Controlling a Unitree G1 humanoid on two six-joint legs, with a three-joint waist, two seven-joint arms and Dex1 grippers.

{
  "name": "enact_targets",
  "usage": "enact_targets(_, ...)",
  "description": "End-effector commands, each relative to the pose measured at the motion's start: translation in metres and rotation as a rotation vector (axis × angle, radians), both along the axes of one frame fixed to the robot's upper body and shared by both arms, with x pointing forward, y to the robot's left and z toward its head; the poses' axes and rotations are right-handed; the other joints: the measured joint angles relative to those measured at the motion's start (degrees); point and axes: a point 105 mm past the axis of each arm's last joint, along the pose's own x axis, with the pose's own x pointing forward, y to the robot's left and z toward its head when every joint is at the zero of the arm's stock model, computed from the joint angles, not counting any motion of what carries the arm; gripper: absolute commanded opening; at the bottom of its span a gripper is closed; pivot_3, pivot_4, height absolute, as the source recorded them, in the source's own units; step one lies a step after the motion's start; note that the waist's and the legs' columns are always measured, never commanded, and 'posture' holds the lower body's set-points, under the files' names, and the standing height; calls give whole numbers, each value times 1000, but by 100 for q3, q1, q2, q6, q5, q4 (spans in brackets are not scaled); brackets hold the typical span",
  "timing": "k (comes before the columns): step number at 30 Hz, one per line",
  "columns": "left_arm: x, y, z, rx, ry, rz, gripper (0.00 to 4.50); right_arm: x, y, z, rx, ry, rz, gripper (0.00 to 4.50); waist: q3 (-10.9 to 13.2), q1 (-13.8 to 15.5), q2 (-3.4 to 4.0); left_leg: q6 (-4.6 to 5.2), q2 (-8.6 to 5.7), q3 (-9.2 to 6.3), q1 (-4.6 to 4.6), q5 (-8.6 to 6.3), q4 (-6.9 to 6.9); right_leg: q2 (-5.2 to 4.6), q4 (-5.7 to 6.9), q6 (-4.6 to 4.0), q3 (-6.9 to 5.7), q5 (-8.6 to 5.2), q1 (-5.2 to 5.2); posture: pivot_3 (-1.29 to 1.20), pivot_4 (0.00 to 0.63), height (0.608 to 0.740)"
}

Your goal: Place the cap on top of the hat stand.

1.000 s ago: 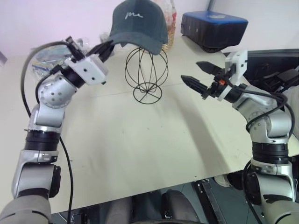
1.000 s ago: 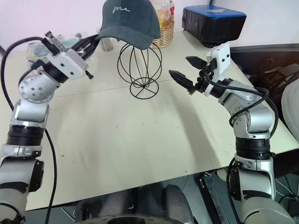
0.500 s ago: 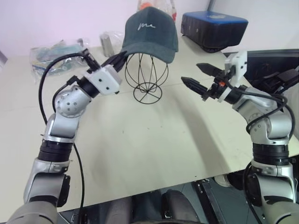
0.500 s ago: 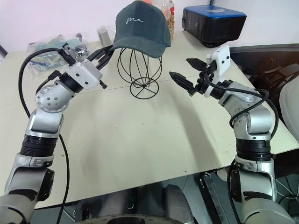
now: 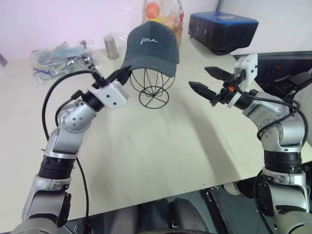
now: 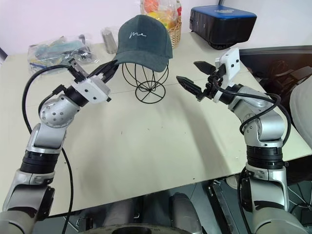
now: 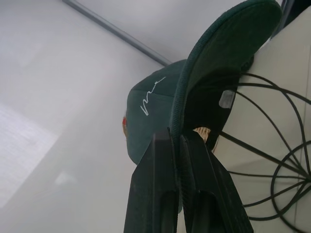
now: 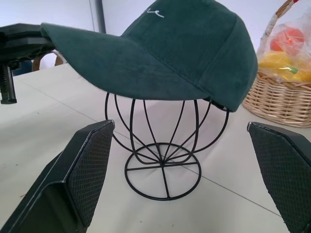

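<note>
Left wrist view puts me right at the pinch: my left gripper (image 7: 177, 141) has its two black fingers clamped on the edge of the cap's (image 7: 160, 104) brim, the stiff curved brim rising edge-on straight out from the fingertips, crown beyond it, wire hoops of the hat stand (image 7: 265, 160) underneath. That's the relation I care about: the cap lies directly ahead of the left gripper, brim pointing back toward it, crown already over the globe, so I judge the next move is to keep hold of the brim and draw the cap further down onto the stand. From the head camera, the left gripper (image 5: 123, 74) sits just beside the stand, while my right gripper (image 5: 204, 80) hangs well apart on the other side, jaws spread wide with nothing in them, aimed at the stand. The left is clearly the nearer arm. The cap reads as soft brushed fabric, dark teal-grey, small white cursive stitching on the front; it sits a bit tilted on the stand, brim drooping toward my left hand. The stand is thin black wire, a globe on a small round base, light-looking, so a snagged brim could tip it. Farther back on the pale table (image 5: 146, 146): a woven basket (image 5: 171, 30) of bagged fruit and a dark blue box (image 5: 222, 29).
</note>
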Motion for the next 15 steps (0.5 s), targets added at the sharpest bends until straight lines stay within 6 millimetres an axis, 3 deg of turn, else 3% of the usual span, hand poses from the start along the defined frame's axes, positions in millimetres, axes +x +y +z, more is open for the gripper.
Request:
enact_targets(1, -9, -5, 5, 29, -87, -4, 25, -7, 3, 13, -9, -54, 18, 4500, 0, 0, 0, 0, 0, 0, 0, 0, 0, 0, 0, 0, 0, 0, 0, 0, 150, 740)
enact_targets(15, -7, -33, -22, 88, -115, 54, 25, -9, 0, 11, -15, -51, 17, 4500, 0, 26, 0, 2, -2, 0, 0, -1, 1, -1, 2, 0, 0, 0, 2, 0, 150, 740)
